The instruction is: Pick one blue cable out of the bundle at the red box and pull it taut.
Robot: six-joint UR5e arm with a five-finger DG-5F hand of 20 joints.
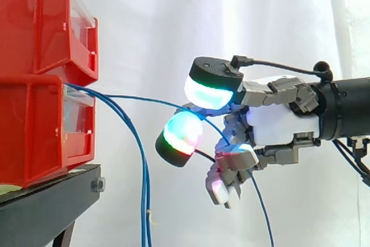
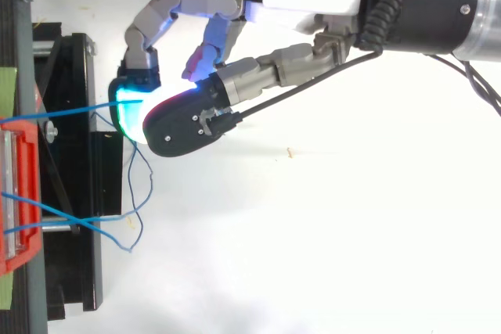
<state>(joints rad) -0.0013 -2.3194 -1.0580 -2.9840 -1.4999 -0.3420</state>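
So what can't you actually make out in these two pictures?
- Side view: whether the hand truly grips the blue cable, because the cable slips behind part of the hand.
- Top view: the cable's path past that point, covered by the hand.
- Side view: the lower ends of the hanging cables, cut off by the bottom edge.
- Both views: where the cables start inside the red box, hidden by its walls in the side view and cut off by the left edge in the top view.

Red bins (image 1: 34, 125), blue cable (image 2: 78, 110), black stand (image 1: 46, 206)
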